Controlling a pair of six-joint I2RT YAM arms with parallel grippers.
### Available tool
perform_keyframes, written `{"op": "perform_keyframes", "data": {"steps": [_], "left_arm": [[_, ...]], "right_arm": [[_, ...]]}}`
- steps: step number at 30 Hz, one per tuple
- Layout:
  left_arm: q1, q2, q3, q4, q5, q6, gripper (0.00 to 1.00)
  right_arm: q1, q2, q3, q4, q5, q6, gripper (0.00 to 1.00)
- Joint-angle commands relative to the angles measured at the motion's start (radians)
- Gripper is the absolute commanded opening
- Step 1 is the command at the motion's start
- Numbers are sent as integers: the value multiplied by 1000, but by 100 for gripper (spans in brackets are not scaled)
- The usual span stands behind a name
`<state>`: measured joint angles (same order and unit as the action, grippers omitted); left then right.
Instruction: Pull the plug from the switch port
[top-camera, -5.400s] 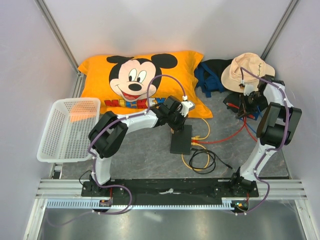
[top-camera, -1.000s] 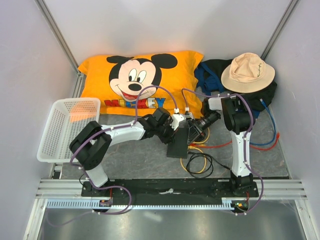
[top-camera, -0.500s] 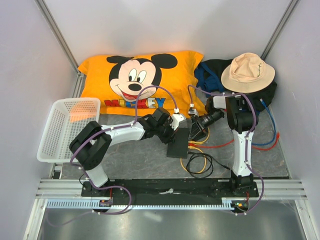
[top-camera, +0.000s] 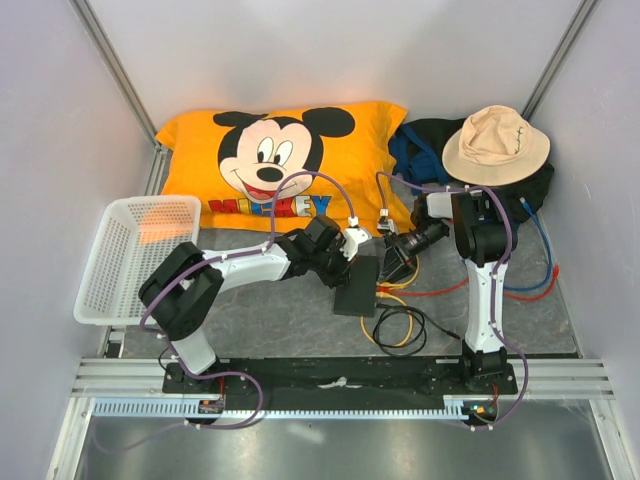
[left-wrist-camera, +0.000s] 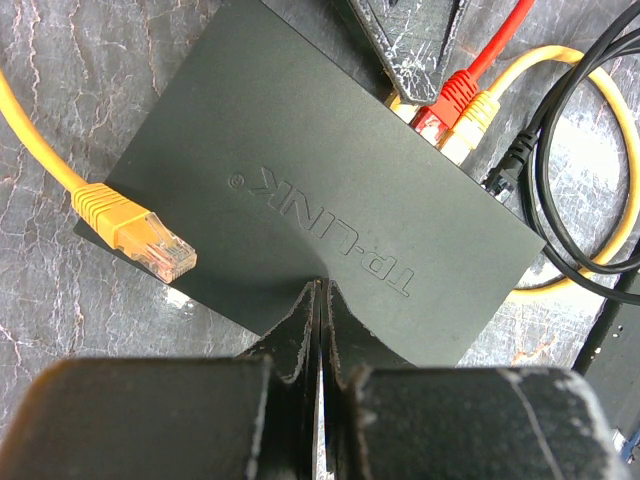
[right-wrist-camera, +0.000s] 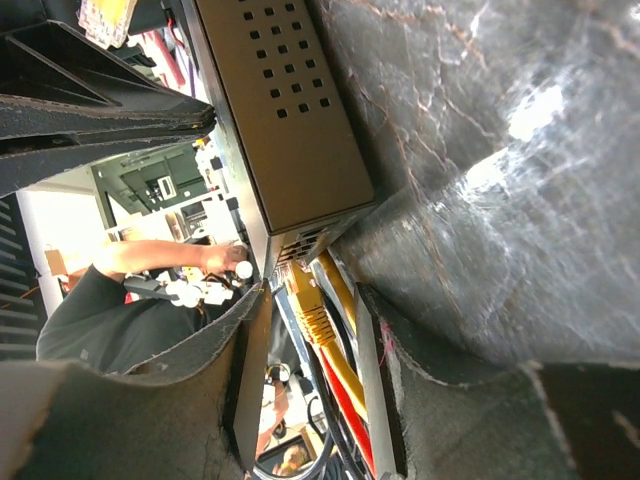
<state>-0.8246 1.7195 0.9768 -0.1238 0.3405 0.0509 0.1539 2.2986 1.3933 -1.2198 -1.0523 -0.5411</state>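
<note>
Having swung the right arm across from beside the hat (top-camera: 495, 143) since the earliest frame, and barely shifting anything over the last half second. Now holding the right tool (right-wrist-camera: 310, 298) spread at the socket edge of the switch (left-wrist-camera: 300, 170), straddling a seated yellow plug (right-wrist-camera: 314, 322), with a red plug (left-wrist-camera: 452, 97) seated right alongside. Keeping the left tool (left-wrist-camera: 318, 322) pressed together, pinching nothing, tips lying over the switch edge nearest it, seemingly pinning the box to the desk (left-wrist-camera: 50, 300). Judging the step as lining up on the plug, not yet gripping. Next calling for closing on the plug body, probably squeezing its latch, then drawing straight back from the socket while bracing the box against sliding. Showing, from the left wrist only, a loose yellow plug (left-wrist-camera: 140, 232) lying free to that tool's left, across the switch corner, and a black cable (left-wrist-camera: 575, 120) looping beyond; showing, from the right wrist only, the gap either side of the seated plug.
</note>
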Motion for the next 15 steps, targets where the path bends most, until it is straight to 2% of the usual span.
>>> {"op": "perform_keyframes", "data": {"steps": [1,15], "left_arm": [[-11,61,-30,-91,-58,50,2],[-11,57,-32,-93,-61,50,2]], "right_arm": [[1,48,1,57,112,-28,45],[30,59,27,72,127,7,45]]}}
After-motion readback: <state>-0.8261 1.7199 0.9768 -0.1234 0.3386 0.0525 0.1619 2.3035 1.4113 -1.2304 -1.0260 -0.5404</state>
